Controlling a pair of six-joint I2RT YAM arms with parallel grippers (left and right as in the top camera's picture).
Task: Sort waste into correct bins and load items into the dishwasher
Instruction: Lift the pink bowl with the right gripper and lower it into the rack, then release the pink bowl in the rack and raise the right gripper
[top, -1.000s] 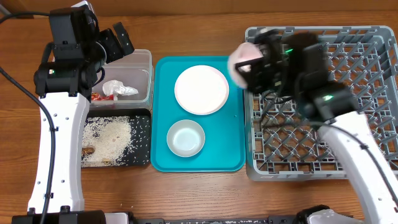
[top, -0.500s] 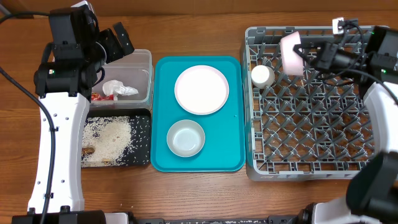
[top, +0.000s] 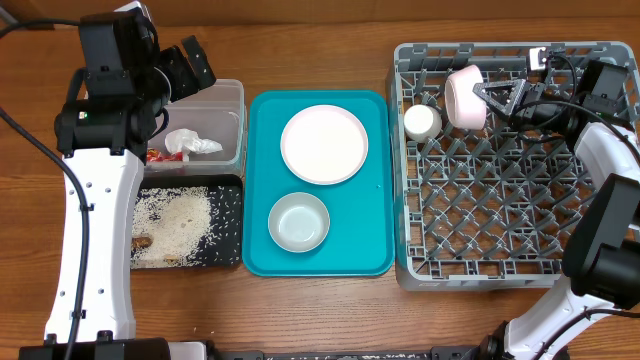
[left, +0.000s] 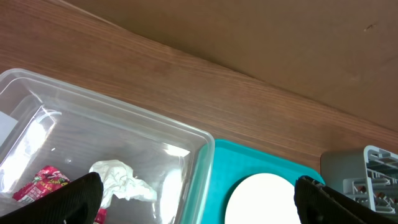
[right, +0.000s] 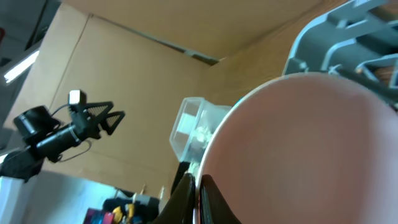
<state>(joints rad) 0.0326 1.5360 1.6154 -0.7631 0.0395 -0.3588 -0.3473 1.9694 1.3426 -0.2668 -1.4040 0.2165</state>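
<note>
Overhead: right gripper (top: 487, 100) grasps rim of pink bowl (top: 464, 97), tipped on edge over dish rack (top: 500, 270), just beside white cup (top: 421, 121). Recommended: lower bowl between pegs, clear of cup; release only once seated.

Left wrist: left gripper (left: 199, 208) jaws spread wide, empty, above clear tub (left: 124, 121) containing tissue (left: 121, 180).

Right wrist: bowl fills view; fingers (right: 186, 194) pinched on rim.

My left arm (top: 95, 230) and right arm (top: 598, 150) match: white links with small dark screw holes, black joint housings, black cables (top: 30, 140), a green light (top: 84, 115) on the left housing, black left and right fingers (top: 505, 97) with triangular cut-outs, small white tag (top: 538, 57) nearby.
</note>
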